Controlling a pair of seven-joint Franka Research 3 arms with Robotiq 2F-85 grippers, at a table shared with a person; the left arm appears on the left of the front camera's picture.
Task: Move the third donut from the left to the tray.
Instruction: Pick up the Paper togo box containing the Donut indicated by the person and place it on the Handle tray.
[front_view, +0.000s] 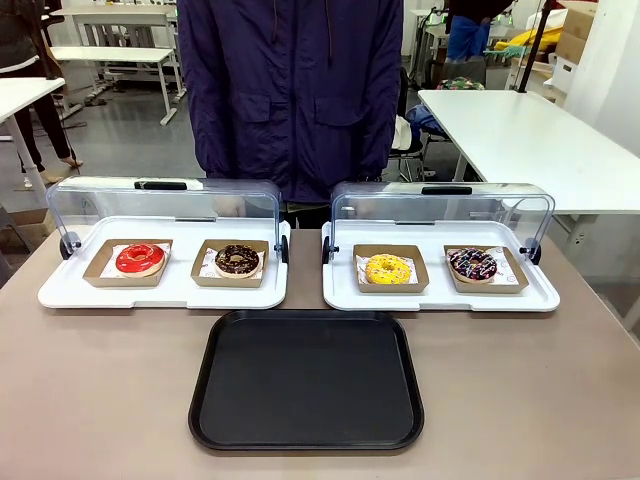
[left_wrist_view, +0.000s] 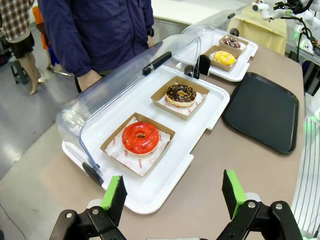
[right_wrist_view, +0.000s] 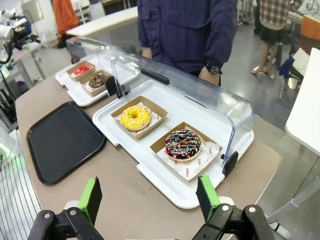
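yellow donut (front_view: 388, 268) untouched — left end effector (left_wrist_view: 173, 192), right end effector (right_wrist_view: 149, 192) both wide open — nothing held

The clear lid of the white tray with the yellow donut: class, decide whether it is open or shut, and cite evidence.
Open: the clear lid is swung back behind the yellow donut, leaving it uncovered.

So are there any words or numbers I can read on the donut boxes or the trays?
Red donut's paper: small red print, too blurred to read.
Sprinkled chocolate donut's paper: small red print, too small to read.
No other words, numbers or signs can be made out.
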